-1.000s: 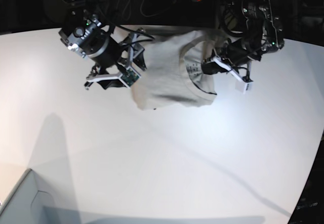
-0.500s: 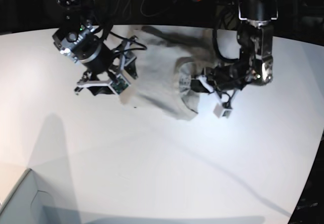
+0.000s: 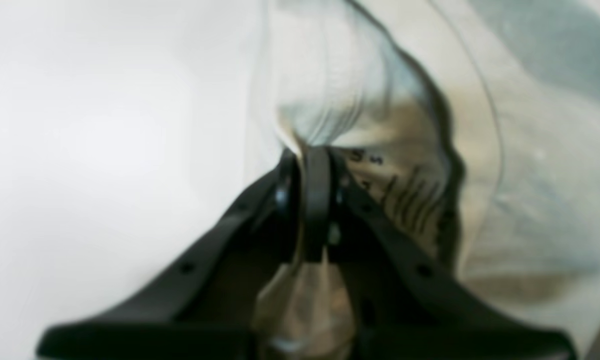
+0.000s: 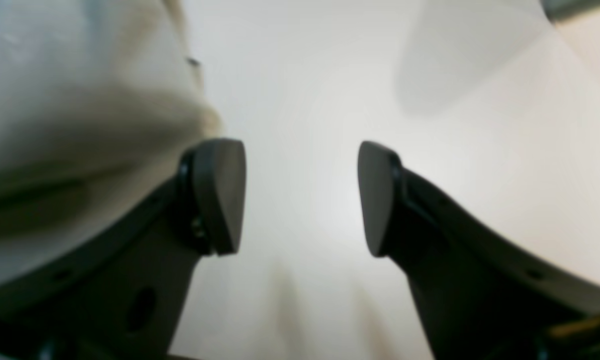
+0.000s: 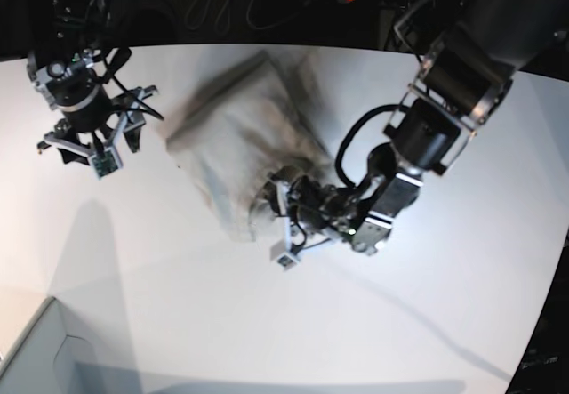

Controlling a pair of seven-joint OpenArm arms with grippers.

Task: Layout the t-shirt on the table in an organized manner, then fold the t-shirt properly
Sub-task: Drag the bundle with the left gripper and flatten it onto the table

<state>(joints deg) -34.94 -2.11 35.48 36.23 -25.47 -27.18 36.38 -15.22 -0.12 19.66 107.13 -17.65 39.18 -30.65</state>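
On the white table (image 5: 427, 296), the t-shirt (image 5: 236, 140) now lies as a bunched, slanted heap near the far-middle, dragged toward the near side compared with a second ago, when it sat flatter against the far edge between both arms. Left gripper (image 5: 298, 205) has swung in low and forward from its earlier spot at the shirt's collar side; its jaws are pinched tight on a fold of cloth. The left wrist view shows the left gripper's fingers (image 3: 315, 200) pressed together with fabric squeezed between them and printed neck-label marks just beside, so the grip looks to be at or near the collar. Right gripper (image 5: 89, 140) has pulled away toward the base view's left and hangs over bare table, well apart from the shirt; half a second ago it was right at the shirt's edge. Right wrist view confirms: the right gripper's pads (image 4: 220, 195) stand wide with nothing between them, shirt edge only at the frame's left.

Meaning for the task: only one arm holds the shirt, so it is crumpled and skewed, not spread. Layout step is not done; folding hasn't started. Likely next need is the free arm re-grabbing an opposite edge to stretch it flat. Risk: a one-sided drag bunches it more.
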